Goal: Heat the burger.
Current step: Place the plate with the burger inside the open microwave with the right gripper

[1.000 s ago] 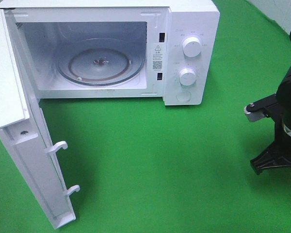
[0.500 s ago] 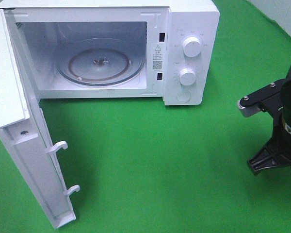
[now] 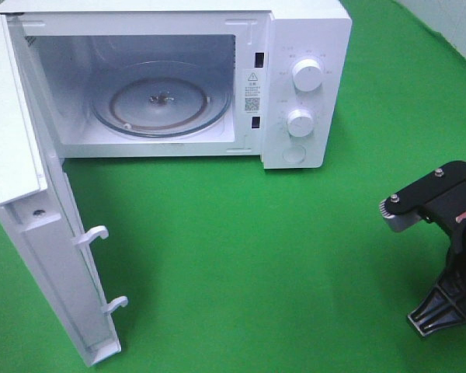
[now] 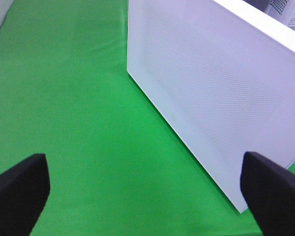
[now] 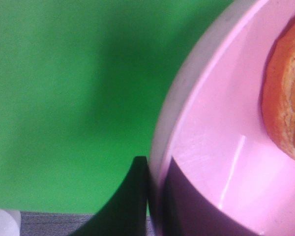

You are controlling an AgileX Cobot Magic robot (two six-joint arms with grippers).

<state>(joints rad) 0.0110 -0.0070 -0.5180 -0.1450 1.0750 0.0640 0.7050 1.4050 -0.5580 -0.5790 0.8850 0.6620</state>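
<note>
In the right wrist view a golden-brown edge of the burger [image 5: 287,98] shows on its pink plate [image 5: 211,147]. My right gripper [image 5: 156,189] is shut on the plate's rim, one dark finger outside it and one inside. Burger and plate lie outside the exterior high view, where only the black right arm [image 3: 449,233] shows at the right edge. The white microwave [image 3: 295,85] stands at the back with its door [image 3: 39,233] swung wide to the left and its glass turntable [image 3: 161,99] bare. My left gripper [image 4: 147,191] is open, facing the door's outer face [image 4: 221,93], holding nothing.
Green cloth [image 3: 256,256] covers the table in front of the microwave. Two white latch hooks [image 3: 93,235] stick out from the door's inner edge. The control panel carries two round knobs [image 3: 306,75] and a button.
In the exterior high view the right arm has swung and shifted toward the front right corner. The microwave, its door and the left gripper have not moved.
</note>
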